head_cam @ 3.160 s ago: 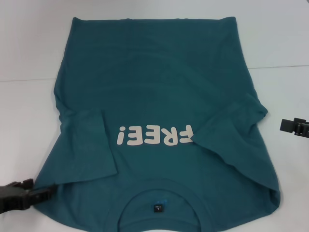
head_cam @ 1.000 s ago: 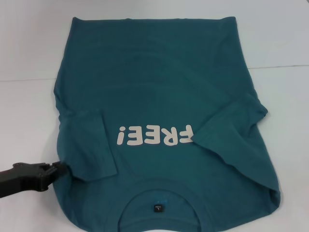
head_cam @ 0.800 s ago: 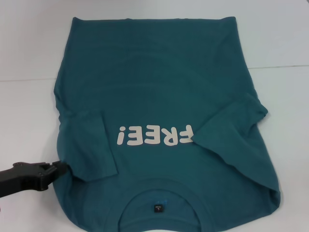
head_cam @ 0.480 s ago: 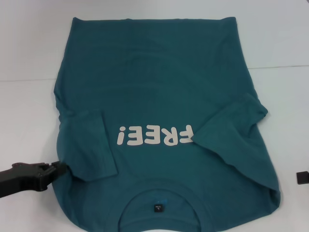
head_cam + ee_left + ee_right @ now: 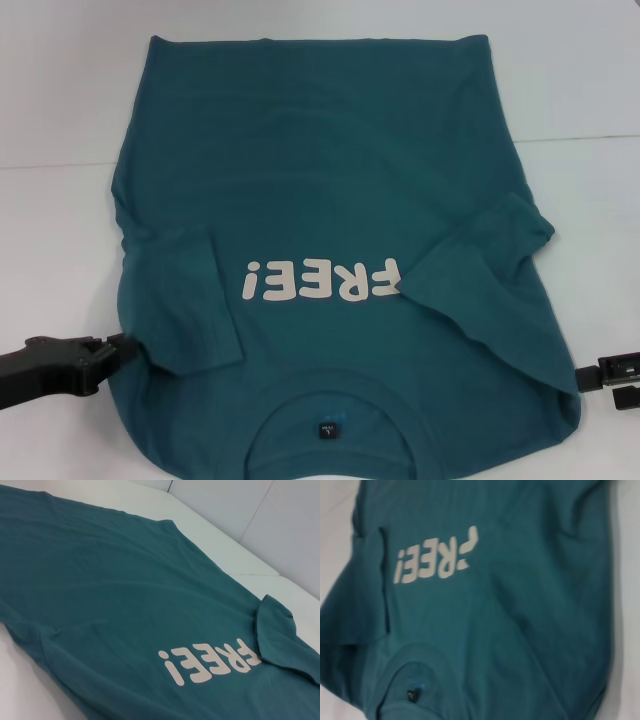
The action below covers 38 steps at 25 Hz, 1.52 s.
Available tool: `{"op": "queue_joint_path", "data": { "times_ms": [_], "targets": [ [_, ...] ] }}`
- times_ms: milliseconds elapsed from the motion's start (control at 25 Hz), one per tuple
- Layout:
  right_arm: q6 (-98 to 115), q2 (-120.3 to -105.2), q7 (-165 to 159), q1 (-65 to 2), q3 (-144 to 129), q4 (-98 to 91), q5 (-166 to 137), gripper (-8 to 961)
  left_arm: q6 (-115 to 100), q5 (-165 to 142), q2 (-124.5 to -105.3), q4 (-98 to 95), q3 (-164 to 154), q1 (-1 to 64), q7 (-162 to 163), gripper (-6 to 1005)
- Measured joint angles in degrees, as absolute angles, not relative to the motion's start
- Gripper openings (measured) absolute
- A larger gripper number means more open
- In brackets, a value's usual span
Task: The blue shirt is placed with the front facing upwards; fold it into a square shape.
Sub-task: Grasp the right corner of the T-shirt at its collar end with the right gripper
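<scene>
The blue shirt (image 5: 330, 180) lies flat on the white table, front up, with its collar and dark neck label (image 5: 327, 431) nearest me. The white "FREE!" lettering (image 5: 322, 281) reads upside down. Both short sleeves are folded inward over the body. My left gripper (image 5: 118, 350) rests low at the shirt's left edge, touching the cloth beside the folded left sleeve (image 5: 185, 305). My right gripper (image 5: 603, 375) shows only partly at the picture's right border, just off the shirt's right shoulder corner. The wrist views show the shirt (image 5: 125, 590) (image 5: 510, 630) and no gripper.
The white table (image 5: 60, 230) shows on both sides of the shirt and beyond its hem. A seam in the tabletop (image 5: 580, 137) runs across behind the shirt's middle. Nothing else lies on it.
Since 3.2 s ago my left gripper moved up along the left edge, which now lies farther in. My right gripper left the view, then came back lower at the right shoulder.
</scene>
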<state>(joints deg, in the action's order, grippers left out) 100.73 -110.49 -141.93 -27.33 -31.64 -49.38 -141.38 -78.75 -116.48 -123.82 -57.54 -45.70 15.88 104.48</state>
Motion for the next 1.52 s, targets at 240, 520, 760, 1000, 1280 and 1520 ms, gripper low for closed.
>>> {"op": "queue_joint_path", "data": {
  "times_ms": [240,520,760,1000,1280,1520],
  "targets": [
    [97.76,-111.58,-141.75,-28.53,-31.91,-49.32,-143.91,803,-78.74,-116.54,-123.76,-57.46,-45.70,15.87,104.36,48],
    [95.56,-112.62,-141.65,-29.98,-33.04,-49.30,-146.54,795,-78.73,-116.53,-123.75,-57.32,-45.71,15.91,104.25,48],
    [94.28,-113.08,-141.87,-30.68,-34.40,-49.10,-146.63,789,-78.75,-116.58,-123.75,-57.18,-45.70,15.99,104.15,48],
    [93.80,-113.43,-141.99,-30.94,-34.54,-49.56,-146.68,783,-78.75,-116.59,-123.75,-57.23,-45.70,16.07,104.14,48],
    [93.22,-113.51,-142.21,-30.93,-35.34,-49.26,-146.69,776,-78.76,-116.54,-123.75,-57.37,-45.70,15.93,104.14,48],
    [92.61,-113.55,-143.38,-30.95,-37.93,-49.25,-147.07,576,-78.83,-116.51,-123.75,-57.45,-45.70,15.91,104.15,49]
  ]
}}
